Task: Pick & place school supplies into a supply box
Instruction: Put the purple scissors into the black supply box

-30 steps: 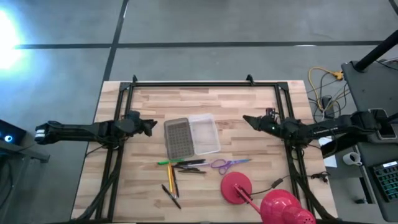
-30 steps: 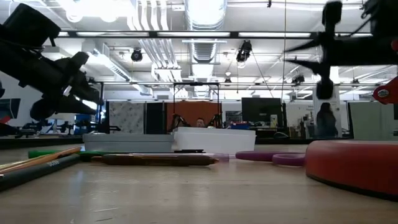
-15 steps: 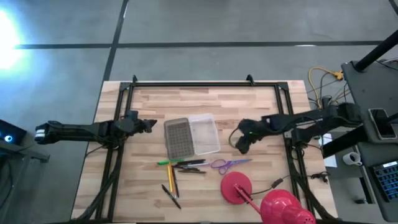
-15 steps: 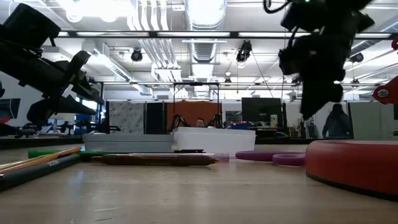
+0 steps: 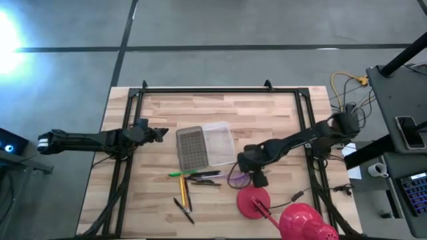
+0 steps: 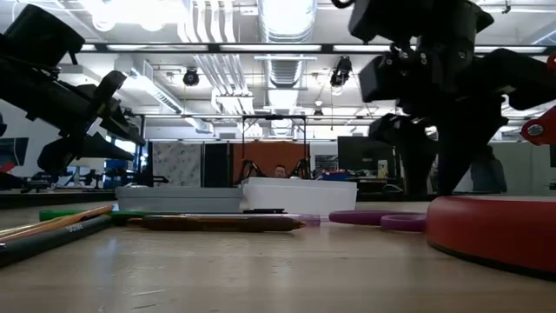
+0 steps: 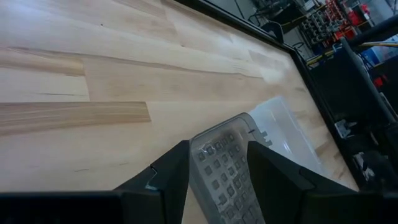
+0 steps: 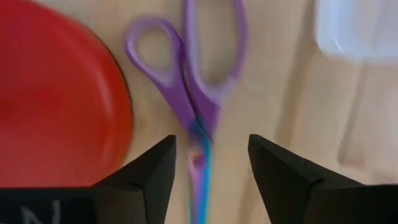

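Spanning most of the high view, the wooden table (image 5: 267, 117) carries everything. Red lamp (image 5: 254, 202) stands at the near edge, its round base just beside the scissors. Supply box (image 5: 219, 143) lies open mid-table, clear tray next to its grey grid lid (image 5: 190, 148).

Right arm reaches from the right side toward the table's middle; right end effector (image 5: 255, 175) hangs directly over the purple-handled scissors (image 5: 235, 177), between box and lamp base. Its wrist view shows the two dark fingers (image 8: 151, 180) spread apart, the scissors (image 8: 198, 93) lying flat on the wood between them, not gripped.

Left arm waits at the left side; left end effector (image 5: 160, 133) is open and empty, pointing at the grey lid (image 7: 227, 168).

Pens and pencils (image 5: 193, 177) lie loose on the table in front of the lid: green, yellow, black, orange. None is in the box.
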Motion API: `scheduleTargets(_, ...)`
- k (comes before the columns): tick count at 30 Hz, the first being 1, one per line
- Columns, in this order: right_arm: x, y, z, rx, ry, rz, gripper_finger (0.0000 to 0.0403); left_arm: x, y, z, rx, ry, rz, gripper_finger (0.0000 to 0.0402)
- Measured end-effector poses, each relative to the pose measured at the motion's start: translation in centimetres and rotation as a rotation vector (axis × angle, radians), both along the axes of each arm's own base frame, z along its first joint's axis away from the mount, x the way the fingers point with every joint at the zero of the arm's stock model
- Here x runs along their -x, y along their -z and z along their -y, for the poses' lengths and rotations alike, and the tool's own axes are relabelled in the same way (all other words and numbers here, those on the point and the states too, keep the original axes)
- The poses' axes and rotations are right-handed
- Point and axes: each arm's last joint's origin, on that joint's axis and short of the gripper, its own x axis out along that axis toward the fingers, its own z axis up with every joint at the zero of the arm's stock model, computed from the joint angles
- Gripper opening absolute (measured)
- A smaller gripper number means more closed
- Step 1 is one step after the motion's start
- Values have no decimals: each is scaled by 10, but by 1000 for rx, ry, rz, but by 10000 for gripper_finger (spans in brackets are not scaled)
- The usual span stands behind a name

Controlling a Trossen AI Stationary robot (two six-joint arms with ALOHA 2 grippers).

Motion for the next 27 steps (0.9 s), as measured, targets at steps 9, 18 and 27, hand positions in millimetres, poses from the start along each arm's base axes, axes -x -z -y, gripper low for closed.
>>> scheduleTargets(9,-28,2,-19,81,47,54,167,0,0,0,0,0,0,145)
scheduleTargets(18,-45,27,-31,82,63,15,127,0,0,0,1,0,0,145)
scheduleTargets(27,-55,19,-34,85,82,17,127,0,0,0,11,16,2,145)
